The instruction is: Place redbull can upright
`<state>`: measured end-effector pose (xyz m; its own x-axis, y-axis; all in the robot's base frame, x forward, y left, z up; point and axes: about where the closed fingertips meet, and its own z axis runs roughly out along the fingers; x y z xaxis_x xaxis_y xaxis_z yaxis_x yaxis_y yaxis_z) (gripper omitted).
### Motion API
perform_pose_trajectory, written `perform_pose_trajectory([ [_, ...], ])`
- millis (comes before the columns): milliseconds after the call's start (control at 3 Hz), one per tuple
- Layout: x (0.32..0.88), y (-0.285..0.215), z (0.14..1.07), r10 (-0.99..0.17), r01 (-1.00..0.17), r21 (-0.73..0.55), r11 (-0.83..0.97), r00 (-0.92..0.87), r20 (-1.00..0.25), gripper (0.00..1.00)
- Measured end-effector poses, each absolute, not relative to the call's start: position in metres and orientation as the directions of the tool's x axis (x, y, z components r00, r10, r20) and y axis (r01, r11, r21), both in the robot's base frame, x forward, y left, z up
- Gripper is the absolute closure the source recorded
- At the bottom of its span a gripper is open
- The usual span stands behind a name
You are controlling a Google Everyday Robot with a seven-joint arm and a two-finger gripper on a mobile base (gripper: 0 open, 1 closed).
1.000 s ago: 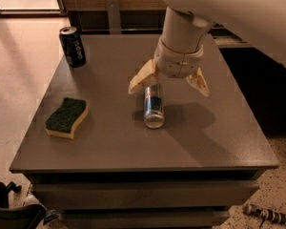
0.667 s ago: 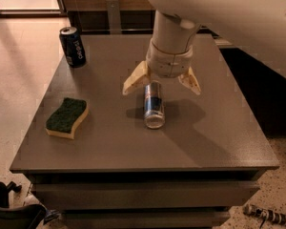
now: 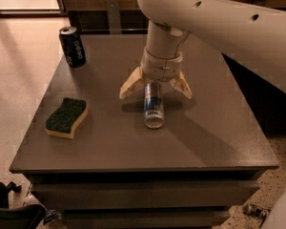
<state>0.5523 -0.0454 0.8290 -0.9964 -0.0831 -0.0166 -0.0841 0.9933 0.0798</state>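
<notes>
The redbull can (image 3: pixel 153 107) lies on its side in the middle of the grey table (image 3: pixel 133 147), its shiny end facing the front edge. My gripper (image 3: pixel 155 91) hangs straight over the can's far end, open, with one cream fingertip (image 3: pixel 129 87) to the can's left and the other to its right. The fingers straddle the can and do not hold it. The can's far end is hidden under my wrist.
A dark blue Pepsi can (image 3: pixel 72 46) stands upright at the table's back left corner. A green and yellow sponge (image 3: pixel 66 118) lies at the left front. My white arm (image 3: pixel 214 18) crosses above the back right of the table.
My gripper has shifted a little left and lower, so the open fingers now straddle the lying can's far end. The can, sponge and Pepsi can have not moved.
</notes>
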Motion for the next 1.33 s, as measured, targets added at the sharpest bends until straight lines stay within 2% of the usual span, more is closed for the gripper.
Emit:
perform_pose_trajectory([
  [333,0.5532,-0.0431,0.8252,-0.079,-0.08,0.081,0.993,-0.997,-0.016,0.22],
  [667,0.5532,-0.043,0.8255,-0.079,-0.08,0.083,0.993,-0.997,-0.02,0.54],
  [1333,0.5532,-0.0428,0.8258,-0.079,-0.081,0.084,0.993,-0.997,-0.025,0.99],
])
